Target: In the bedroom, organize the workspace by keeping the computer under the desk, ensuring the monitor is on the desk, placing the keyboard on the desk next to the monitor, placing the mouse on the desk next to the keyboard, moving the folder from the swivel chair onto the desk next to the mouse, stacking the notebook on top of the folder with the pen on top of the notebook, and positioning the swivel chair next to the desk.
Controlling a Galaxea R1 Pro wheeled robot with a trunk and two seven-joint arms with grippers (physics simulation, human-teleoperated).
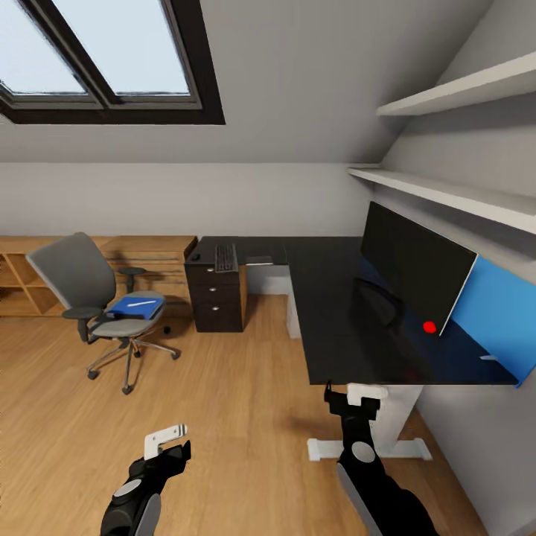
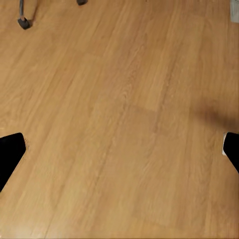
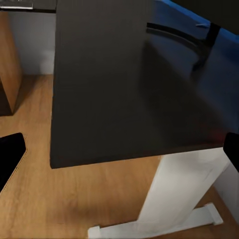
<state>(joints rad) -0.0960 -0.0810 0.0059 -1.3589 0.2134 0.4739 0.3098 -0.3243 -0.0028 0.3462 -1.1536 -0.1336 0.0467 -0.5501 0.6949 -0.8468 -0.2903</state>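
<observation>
Here, the monitor (image 1: 413, 268) stood on the right wing of the glossy black desk (image 1: 335, 327), a wide thin screen with a black front and a red light at its lower near corner, its long axis running along the blue back panel (image 1: 495, 316), the screen facing the room. The keyboard (image 1: 225, 257) lay on the far wing, lengthwise toward the wall. The blue folder (image 1: 136, 306) rested on the swivel chair (image 1: 93, 298). Both the left gripper (image 1: 170, 442) and right gripper (image 1: 356, 397) had their fingers spread apart, holding nothing.
</observation>
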